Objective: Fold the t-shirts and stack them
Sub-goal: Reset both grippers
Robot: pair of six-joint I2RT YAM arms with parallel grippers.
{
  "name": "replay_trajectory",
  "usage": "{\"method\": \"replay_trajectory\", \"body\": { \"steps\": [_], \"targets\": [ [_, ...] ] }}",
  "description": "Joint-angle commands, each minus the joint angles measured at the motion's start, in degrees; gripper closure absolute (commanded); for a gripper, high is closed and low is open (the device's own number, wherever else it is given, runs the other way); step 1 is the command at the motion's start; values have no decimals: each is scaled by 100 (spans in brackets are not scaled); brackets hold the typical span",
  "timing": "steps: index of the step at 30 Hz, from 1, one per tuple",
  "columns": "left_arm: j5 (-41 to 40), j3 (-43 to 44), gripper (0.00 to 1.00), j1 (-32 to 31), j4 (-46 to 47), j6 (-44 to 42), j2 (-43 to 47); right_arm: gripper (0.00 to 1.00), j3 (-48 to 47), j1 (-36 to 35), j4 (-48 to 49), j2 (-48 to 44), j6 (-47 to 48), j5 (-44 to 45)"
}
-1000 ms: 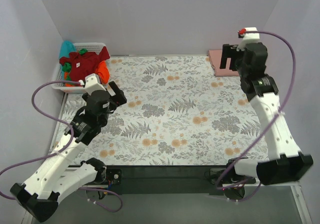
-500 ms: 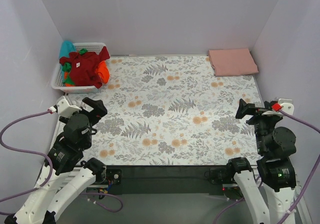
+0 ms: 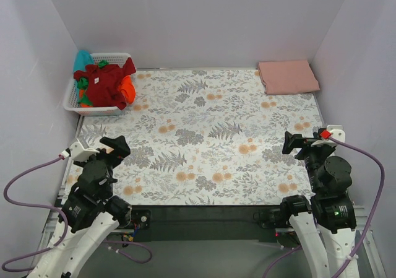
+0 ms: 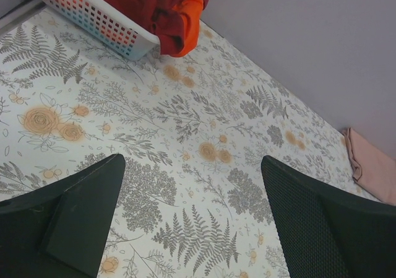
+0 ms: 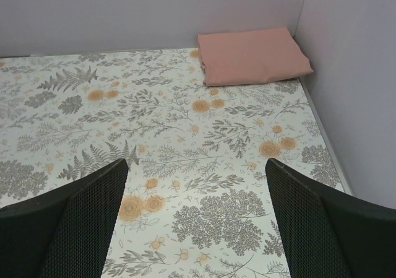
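T-shirts (image 3: 93,91) mostly sit heaped in the basket (image 3: 93,110) at the far left corner, and that heap is your main risk. The red tee (image 3: 102,80) lies on top and spills over the near rim. An orange tee (image 3: 128,90) pokes out beneath it and a teal tee (image 3: 81,60) shows behind. They look tangled, so a pinch on the red one may drag the orange one along. It may also snag the slatted wall and tip the basket, which looks light.

Your left gripper (image 4: 192,166) and right gripper (image 5: 196,163) both hang high by the near edge, jaws spread wide, grasping nothing. A low sweep from there could rake the floral cloth (image 3: 204,135) into wrinkles, so stay high as you reach.

The pink tee (image 5: 252,55) lies in the far right corner, close to both walls. With so little room there, setting the next shirt on it could clip a wall or shove the pile askew.

As for looks, the pink tee is a flat, neat rectangle with squared edges and no print showing. The red one is crumpled, with sleeves splayed. Little of the orange and teal ones shows.
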State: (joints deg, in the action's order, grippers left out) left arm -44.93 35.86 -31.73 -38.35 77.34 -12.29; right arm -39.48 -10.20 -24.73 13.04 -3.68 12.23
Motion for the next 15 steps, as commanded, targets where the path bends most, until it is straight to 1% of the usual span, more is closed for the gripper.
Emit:
{"method": "replay_trajectory", "body": {
  "steps": [1, 7, 15],
  "targets": [
    [1, -166, 8, -18, 319, -149, 104, 2, 64, 0, 223, -135, 8, -80],
    [203, -167, 8, -18, 416, -254, 113, 2, 116, 9, 241, -205, 17, 25],
    [186, -175, 8, -18, 442, -281, 210, 2, 81, 9, 258, -152, 43, 8]
  ]
}}
